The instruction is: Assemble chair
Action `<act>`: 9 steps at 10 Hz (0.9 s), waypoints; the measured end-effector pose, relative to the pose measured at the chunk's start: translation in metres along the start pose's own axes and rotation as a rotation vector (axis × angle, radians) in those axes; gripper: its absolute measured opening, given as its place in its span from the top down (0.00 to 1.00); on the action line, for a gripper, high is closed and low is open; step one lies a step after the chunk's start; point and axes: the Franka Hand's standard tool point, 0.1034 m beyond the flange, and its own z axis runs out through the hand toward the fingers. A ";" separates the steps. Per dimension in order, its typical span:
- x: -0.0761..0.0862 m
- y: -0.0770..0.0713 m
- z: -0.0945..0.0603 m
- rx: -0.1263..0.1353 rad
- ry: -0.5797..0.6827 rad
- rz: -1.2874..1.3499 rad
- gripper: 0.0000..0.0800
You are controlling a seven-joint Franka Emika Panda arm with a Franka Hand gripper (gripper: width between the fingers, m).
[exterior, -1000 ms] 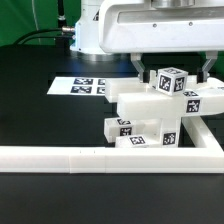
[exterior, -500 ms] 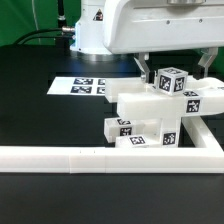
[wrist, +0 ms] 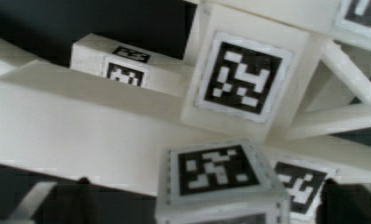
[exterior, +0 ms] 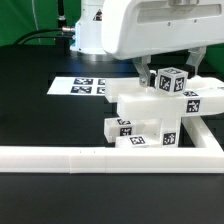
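Where pincer flanks small cube atop chair; border rail just beside.

The chair pieces sit stacked on the desk at the exterior view's right, inside the corner of the border rail, which runs in front of them. The marker board lies behind them, toward that view's left. The fingers flank the small cube on top, perhaps touching it.

Rail apparently hems chair front
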 end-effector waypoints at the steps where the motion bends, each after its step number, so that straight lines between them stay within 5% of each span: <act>1: 0.000 0.000 0.000 0.000 0.000 0.003 0.40; 2: 0.000 0.000 0.000 0.000 0.000 0.029 0.63; 9: 0.000 -0.001 0.000 0.003 0.001 0.395 0.64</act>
